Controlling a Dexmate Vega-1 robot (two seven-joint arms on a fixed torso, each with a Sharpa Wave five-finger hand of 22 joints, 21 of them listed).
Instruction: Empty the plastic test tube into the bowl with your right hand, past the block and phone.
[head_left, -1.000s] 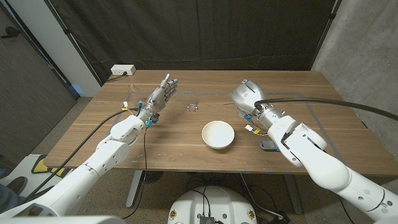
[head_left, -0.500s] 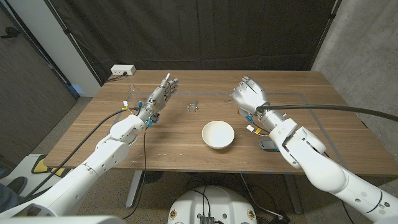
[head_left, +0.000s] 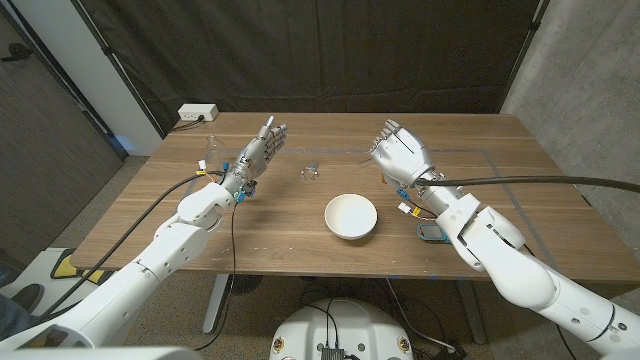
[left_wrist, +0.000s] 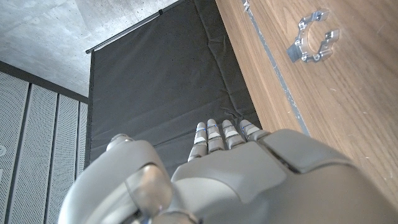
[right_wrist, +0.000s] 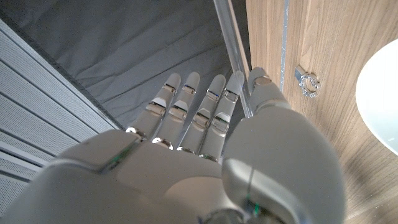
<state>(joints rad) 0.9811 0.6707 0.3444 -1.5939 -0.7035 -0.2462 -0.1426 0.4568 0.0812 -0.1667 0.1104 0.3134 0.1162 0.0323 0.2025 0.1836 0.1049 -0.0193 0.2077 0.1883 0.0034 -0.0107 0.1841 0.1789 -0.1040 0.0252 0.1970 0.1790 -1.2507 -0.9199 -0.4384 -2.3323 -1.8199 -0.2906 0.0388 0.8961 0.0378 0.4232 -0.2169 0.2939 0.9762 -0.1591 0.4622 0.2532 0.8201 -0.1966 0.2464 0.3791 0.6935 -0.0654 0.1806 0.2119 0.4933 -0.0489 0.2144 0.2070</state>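
Observation:
My right hand (head_left: 398, 152) is raised above the table behind the white bowl (head_left: 350, 215), fingers pointing up and away. In the right wrist view a clear plastic test tube (right_wrist: 231, 50) runs between the thumb and the fingers (right_wrist: 214, 106), which pinch it. The bowl's rim (right_wrist: 379, 93) lies to the hand's side. A phone (head_left: 432, 232) lies beside the bowl, partly under my right forearm. My left hand (head_left: 260, 150) stands at the table's left with fingers straight and apart, holding nothing.
A small clear plastic clip (head_left: 311, 171) (left_wrist: 314, 45) (right_wrist: 306, 81) lies between the hands, behind the bowl. A clear upright item (head_left: 208, 148) stands near the far left edge, and a white power strip (head_left: 197, 113) sits at the back left corner.
My right hand has risen a little and turned from curled downward to fingers up, bringing the tube with it. The left arm, bowl and clip have stayed put.

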